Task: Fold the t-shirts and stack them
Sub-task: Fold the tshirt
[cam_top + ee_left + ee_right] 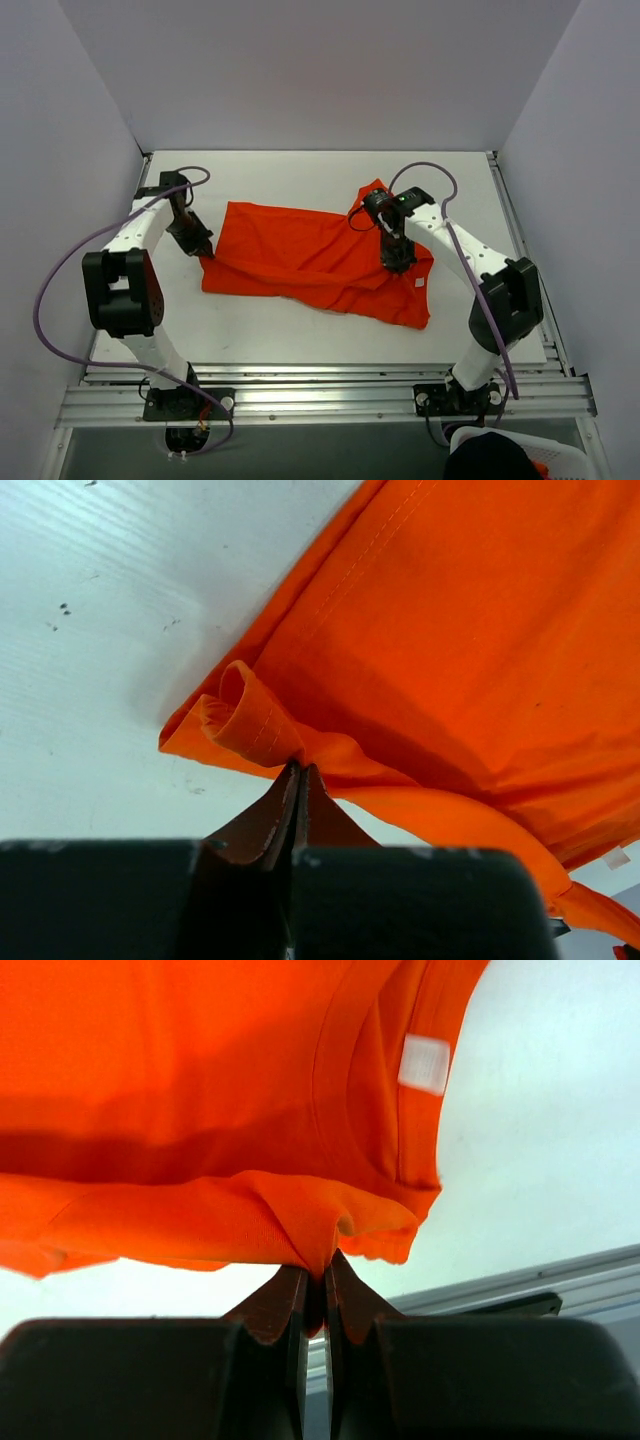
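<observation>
On the table (300, 180) the t-shirt (300, 262) lies rumpled, left gripper (204, 250) pinching its left corner, right gripper (398, 262) clamped on a fold near the collar. Looks like the fold is just starting; next, both should open and let go of the cloth.

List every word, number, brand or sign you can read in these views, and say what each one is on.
No text can be read in any view.
The white tag on the orange t-shirt: looks blank; any print on it is too blurred to read.
Nothing else in view carries a label, number or sign.
</observation>
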`<act>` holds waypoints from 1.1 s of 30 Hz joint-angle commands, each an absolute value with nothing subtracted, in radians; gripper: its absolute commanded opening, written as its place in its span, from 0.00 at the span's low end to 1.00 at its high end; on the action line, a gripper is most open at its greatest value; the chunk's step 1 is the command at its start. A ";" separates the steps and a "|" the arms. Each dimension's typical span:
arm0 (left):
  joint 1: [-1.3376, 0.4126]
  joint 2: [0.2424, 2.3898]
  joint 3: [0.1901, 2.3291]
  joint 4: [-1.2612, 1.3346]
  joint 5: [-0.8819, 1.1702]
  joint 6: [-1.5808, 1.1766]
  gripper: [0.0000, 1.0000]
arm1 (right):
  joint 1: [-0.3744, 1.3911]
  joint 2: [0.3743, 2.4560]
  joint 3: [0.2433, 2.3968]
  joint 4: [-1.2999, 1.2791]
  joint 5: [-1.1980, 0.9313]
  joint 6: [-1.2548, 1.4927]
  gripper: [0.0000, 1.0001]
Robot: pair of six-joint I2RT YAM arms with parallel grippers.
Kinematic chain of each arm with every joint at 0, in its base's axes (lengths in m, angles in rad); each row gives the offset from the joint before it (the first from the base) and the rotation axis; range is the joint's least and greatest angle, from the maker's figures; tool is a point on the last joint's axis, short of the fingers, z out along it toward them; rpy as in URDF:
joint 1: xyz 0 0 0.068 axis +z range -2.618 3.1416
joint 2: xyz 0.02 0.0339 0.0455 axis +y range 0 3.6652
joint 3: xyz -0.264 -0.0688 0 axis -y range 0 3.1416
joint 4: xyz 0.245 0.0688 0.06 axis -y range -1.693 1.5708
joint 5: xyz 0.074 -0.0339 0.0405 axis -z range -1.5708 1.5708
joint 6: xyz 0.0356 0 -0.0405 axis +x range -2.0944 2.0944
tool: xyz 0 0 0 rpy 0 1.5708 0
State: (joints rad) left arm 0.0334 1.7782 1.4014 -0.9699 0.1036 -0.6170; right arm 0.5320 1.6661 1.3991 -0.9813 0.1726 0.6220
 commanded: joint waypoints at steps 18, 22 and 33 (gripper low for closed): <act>-0.040 2.169 1.758 -0.962 0.209 -0.477 0.25 | 0.427 2.089 1.681 -0.980 0.362 0.506 0.02; -0.040 2.186 1.854 -0.980 0.195 -0.463 0.54 | 0.385 2.146 1.768 -1.012 0.422 0.541 0.59; -0.020 1.877 1.830 -1.040 0.058 -0.526 0.63 | 0.373 1.979 1.806 -1.115 0.376 0.621 1.00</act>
